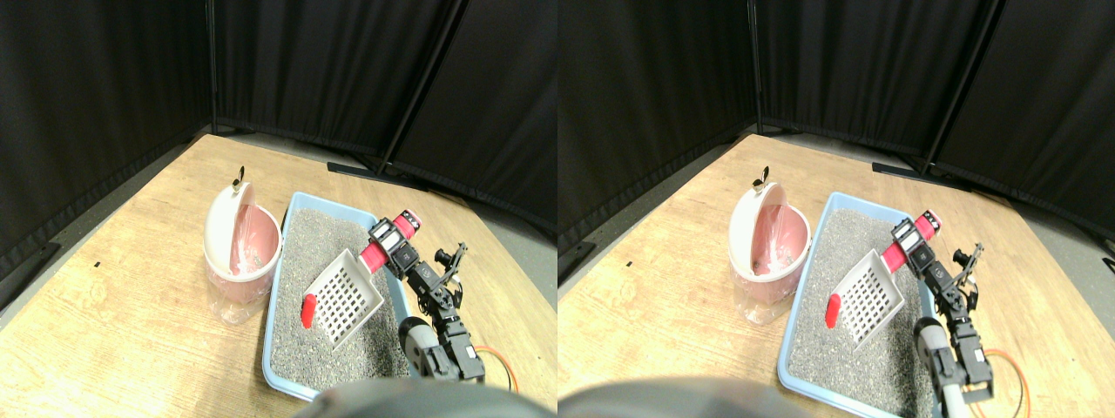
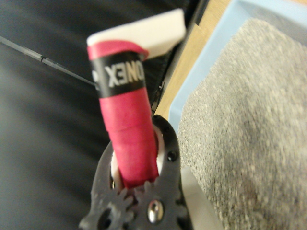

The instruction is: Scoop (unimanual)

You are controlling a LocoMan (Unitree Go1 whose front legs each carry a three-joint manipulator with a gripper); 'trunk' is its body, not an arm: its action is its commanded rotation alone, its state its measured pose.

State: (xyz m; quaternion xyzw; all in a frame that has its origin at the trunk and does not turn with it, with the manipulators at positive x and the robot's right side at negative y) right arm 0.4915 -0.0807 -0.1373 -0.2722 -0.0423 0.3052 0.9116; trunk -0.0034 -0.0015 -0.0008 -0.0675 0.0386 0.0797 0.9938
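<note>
The right gripper (image 1: 389, 246) is clamping the red-wrapped handle (image 2: 127, 129) of the white slotted plastic scoop (image 1: 345, 296); light and stiff, it is resting beside the small red piece (image 1: 308, 311) on grey litter (image 1: 335, 348); this wrapped handle seems the surest hold.

Curtained test bay (black drapes (image 1: 104, 78) around a wooden tabletop (image 1: 113, 296)).
</note>
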